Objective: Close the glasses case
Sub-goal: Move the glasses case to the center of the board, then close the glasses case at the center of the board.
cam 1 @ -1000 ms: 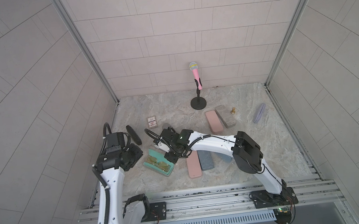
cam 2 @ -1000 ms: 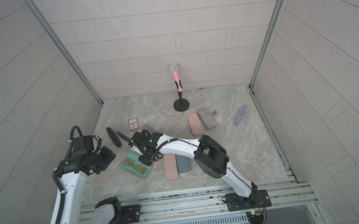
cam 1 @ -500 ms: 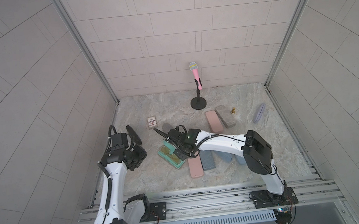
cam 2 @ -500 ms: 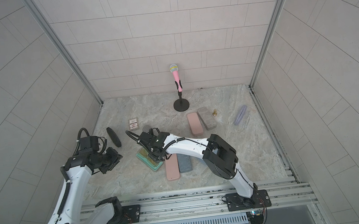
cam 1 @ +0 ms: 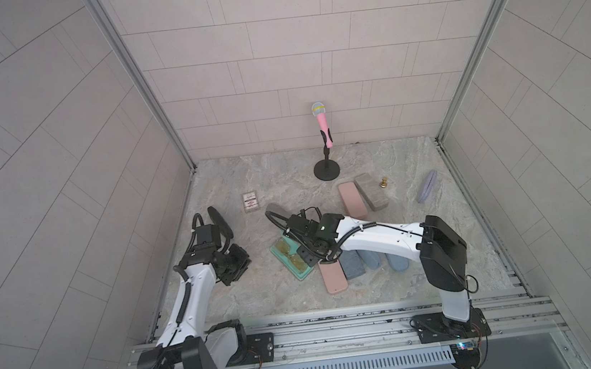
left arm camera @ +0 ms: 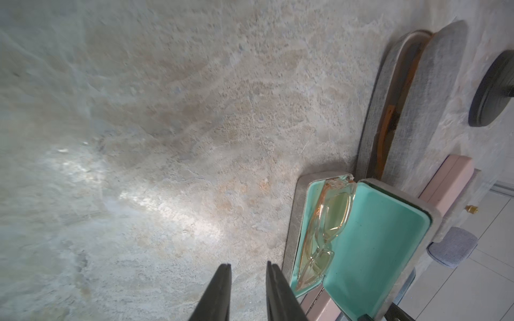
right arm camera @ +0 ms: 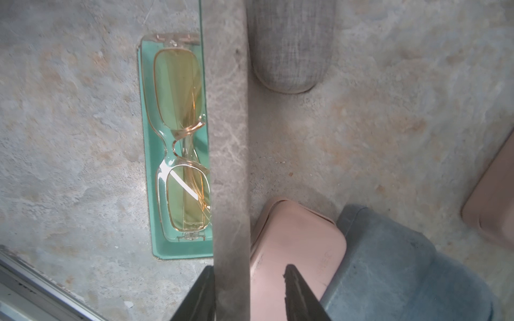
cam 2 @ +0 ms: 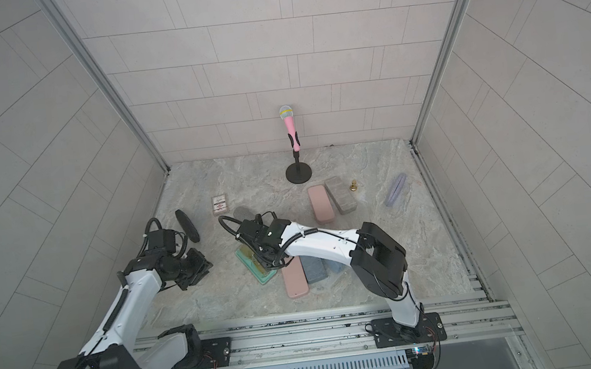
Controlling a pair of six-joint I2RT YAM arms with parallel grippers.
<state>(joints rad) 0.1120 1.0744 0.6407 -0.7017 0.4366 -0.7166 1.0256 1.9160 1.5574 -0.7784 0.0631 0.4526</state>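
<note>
Now R arm (cam 1: 378, 237) reaches low, R end effector (right arm camera: 249, 267) spread astride glasses case lid (right arm camera: 228, 125).

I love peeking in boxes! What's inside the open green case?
Glasses with yellow lenses and a clear frame lie inside the green case. Its raised lid covers one long edge of them in the right wrist view, so part of the frame is hidden.

Mint-green lining in the grey marbled glasses case (left arm camera: 383, 250), yellow-tinted lenses on the clear amber-framed glasses (right arm camera: 178, 89) — marbled beige-grey tabletop (cam 1: 286, 179), pink microphone (cam 1: 322, 126) with silver head.
</note>
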